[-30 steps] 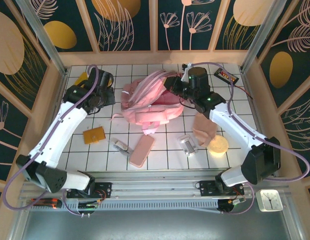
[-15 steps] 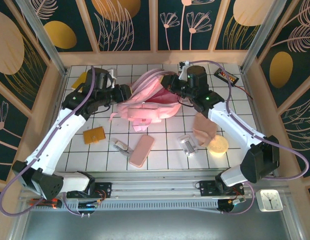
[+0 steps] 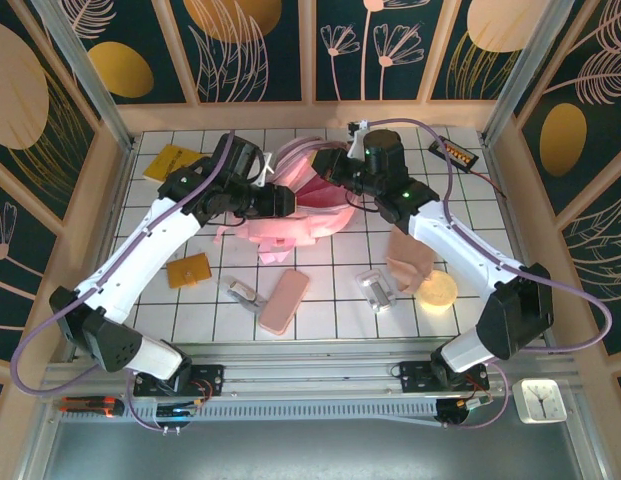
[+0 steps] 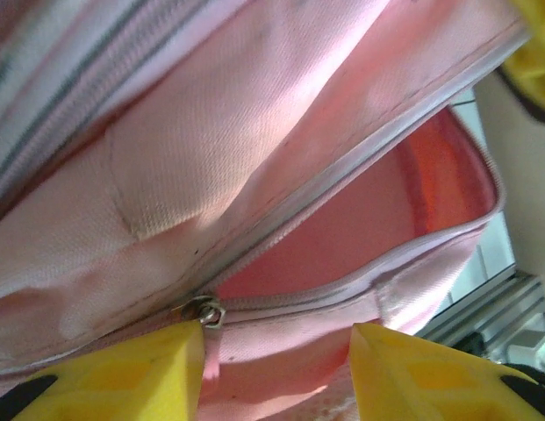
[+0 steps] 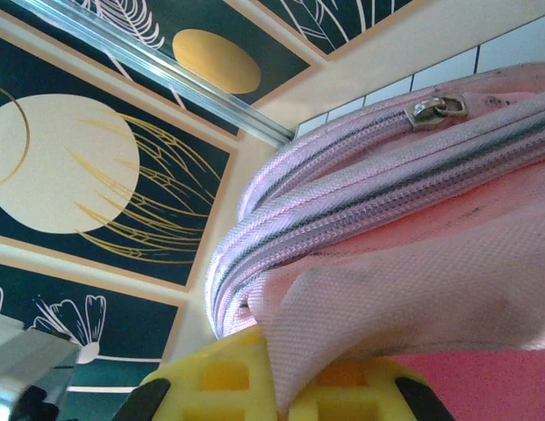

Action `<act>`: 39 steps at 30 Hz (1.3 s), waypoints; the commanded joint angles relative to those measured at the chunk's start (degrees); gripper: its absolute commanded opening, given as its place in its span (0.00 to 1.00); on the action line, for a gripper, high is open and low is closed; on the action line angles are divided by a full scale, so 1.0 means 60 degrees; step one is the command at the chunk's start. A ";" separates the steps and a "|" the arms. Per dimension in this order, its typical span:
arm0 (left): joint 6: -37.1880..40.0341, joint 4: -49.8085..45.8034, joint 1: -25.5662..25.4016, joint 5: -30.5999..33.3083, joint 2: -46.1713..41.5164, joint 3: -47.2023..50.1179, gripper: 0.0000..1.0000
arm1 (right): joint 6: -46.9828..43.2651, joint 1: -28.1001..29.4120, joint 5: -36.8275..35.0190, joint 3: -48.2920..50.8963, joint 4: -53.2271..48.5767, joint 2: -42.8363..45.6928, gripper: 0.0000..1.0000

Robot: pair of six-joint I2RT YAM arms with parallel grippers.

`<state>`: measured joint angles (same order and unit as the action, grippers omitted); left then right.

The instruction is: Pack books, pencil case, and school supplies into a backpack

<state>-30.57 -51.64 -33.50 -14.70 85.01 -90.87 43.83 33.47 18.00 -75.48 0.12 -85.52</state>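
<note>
The pink backpack (image 3: 302, 218) lies at the table's middle back, its top raised. My right gripper (image 3: 337, 172) is shut on a fold of the backpack's fabric (image 5: 360, 298) beside the zips. My left gripper (image 3: 281, 201) is open over the backpack's middle. Its yellow fingertips (image 4: 123, 373) straddle the cloth below the zip (image 4: 342, 294), and the zip pull (image 4: 204, 311) lies by the left finger. The main pocket gapes, showing its red-pink lining (image 4: 377, 219). The pencil case (image 3: 282, 302) lies in front. An orange-brown pad (image 3: 189, 271) and silver clips (image 3: 242, 293) (image 3: 378, 289) lie nearby. A yellow book (image 3: 170, 160) lies at the back left.
A tan pouch (image 3: 410, 258) and a pale yellow disc (image 3: 436, 290) lie under the right arm. A black slab with an orange label (image 3: 456, 152) is at the back right. Wooden walls (image 3: 110, 190) close in the tiled table. A small clock (image 3: 536, 400) stands off the table's front right.
My left arm has swung from the back left over to the backpack, and its gripper has opened. My right gripper, still shut, has drawn the backpack's top up and to the left a little.
</note>
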 commanded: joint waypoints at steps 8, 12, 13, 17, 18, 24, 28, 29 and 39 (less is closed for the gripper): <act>0.0423 -0.1282 -0.0028 0.1235 0.0430 -0.0221 0.45 | -0.0069 0.0151 -0.0228 -0.0808 0.1328 0.0074 0.00; 0.0480 -0.0914 -0.0028 0.1094 0.0559 -0.0212 0.41 | -0.0004 0.0169 -0.0288 -0.0852 0.1366 0.0067 0.00; 0.0493 -0.0696 -0.0029 0.0924 0.0589 -0.0136 0.37 | 0.0015 0.0176 -0.0305 -0.0868 0.1371 0.0061 0.00; 0.0513 -0.0465 -0.0038 0.0820 0.0747 -0.0059 0.09 | 0.0011 0.0179 -0.0384 -0.0938 0.1354 0.0041 0.00; 0.0537 -0.0522 -0.0033 0.0960 0.0725 -0.0060 0.04 | -0.0007 0.0190 -0.0385 -0.0940 0.1315 0.0029 0.00; 0.0884 -0.1458 0.0062 0.2499 0.0371 -0.0242 0.00 | -0.0656 0.0071 -0.0676 -0.0859 0.0506 0.0236 0.00; 0.1059 -0.1589 0.0568 0.2629 -0.0076 0.0275 0.00 | -0.0939 -0.0251 -0.0803 -0.0432 0.0329 0.0546 0.00; 0.1094 -0.1561 0.0703 0.2607 -0.0209 0.0472 0.00 | -0.0998 -0.0297 -0.0788 -0.0303 0.0337 0.0641 0.00; 0.1476 -0.0951 0.1423 0.2308 -0.0575 0.0912 0.00 | -0.0781 -0.0866 0.0151 0.0286 0.0921 0.0985 0.00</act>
<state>-23.38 -58.57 -24.95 -0.12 81.84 -85.49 39.18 28.23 16.88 -73.45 -3.22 -83.37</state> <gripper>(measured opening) 0.047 0.059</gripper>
